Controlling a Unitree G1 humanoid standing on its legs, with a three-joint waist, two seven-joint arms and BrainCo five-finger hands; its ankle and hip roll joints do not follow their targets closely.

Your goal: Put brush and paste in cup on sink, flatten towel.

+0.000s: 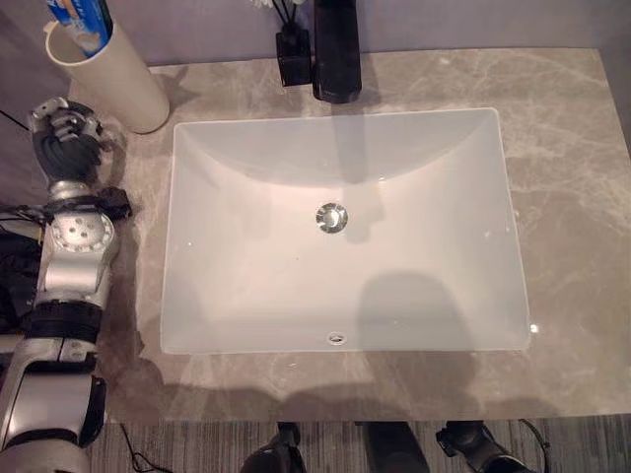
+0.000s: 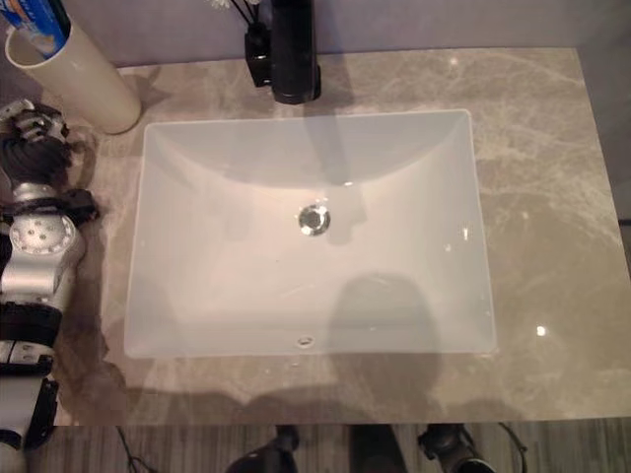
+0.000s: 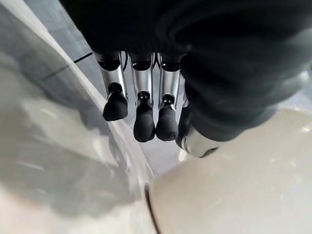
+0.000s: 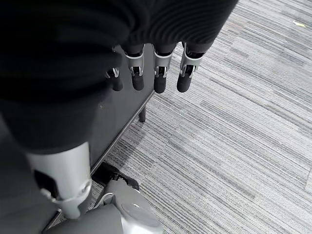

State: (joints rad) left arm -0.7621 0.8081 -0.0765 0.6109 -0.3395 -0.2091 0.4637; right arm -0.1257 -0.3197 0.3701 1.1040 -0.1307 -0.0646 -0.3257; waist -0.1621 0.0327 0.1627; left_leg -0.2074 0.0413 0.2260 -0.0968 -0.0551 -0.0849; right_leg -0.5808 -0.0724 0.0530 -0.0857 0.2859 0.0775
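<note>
A cream cup [image 1: 118, 74] stands on the marble counter at the back left corner, beside the sink. A blue and white toothpaste tube [image 1: 81, 22] sticks up out of it. My left hand [image 1: 67, 138] hovers at the counter's left edge, just in front of the cup, with curled fingers [image 3: 144, 122] that hold nothing; the cup's wall [image 3: 234, 185] shows close past them. My right hand [image 4: 156, 73] hangs low over the carpet, its fingers relaxed and empty.
The white rectangular sink [image 1: 197, 296] with a chrome drain [image 1: 332, 217] fills the middle of the grey marble counter [image 1: 572, 197]. A black faucet [image 1: 335, 49] and a small black holder with stems [image 1: 293, 54] stand behind it. Grey striped carpet [image 4: 243, 146] lies below.
</note>
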